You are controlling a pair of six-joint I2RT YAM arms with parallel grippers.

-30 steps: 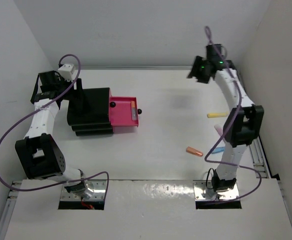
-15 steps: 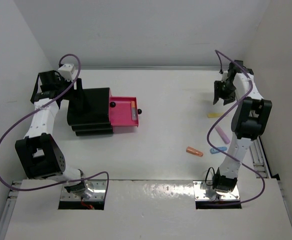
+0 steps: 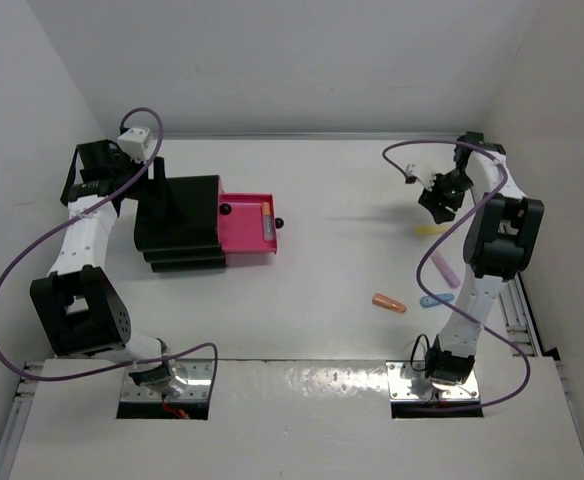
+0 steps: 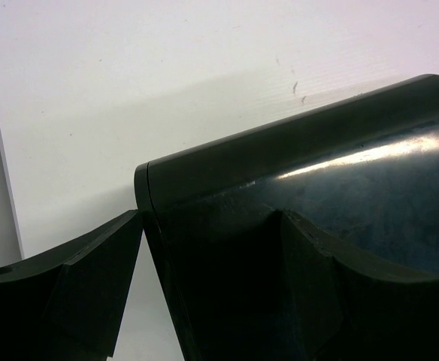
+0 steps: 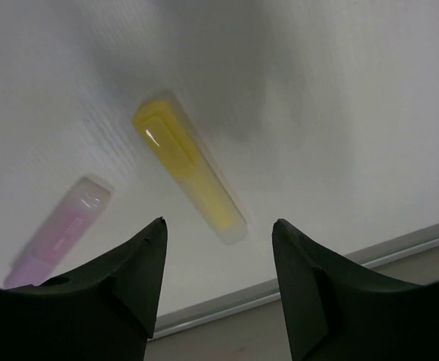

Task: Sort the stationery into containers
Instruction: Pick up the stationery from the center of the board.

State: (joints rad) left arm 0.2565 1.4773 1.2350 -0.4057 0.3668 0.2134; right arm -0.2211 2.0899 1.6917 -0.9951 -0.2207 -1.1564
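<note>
The black stepped box stands at the left with one pink drawer pulled open; a pen lies in it. My left gripper is open and straddles the box's back corner, one finger beside it and one over its top. My right gripper is open and empty, just above the yellow highlighter, which lies between and beyond its tips in the right wrist view. A pink highlighter, also in the right wrist view, an orange one and a light-blue one lie nearer.
White walls close in the table on the left, back and right. A metal rail runs along the table's right edge, close to the yellow highlighter. A purple cable loops off the right arm.
My right gripper has swung right from the far middle and come down over the yellow highlighter. The left arm and the drawer have not moved.
</note>
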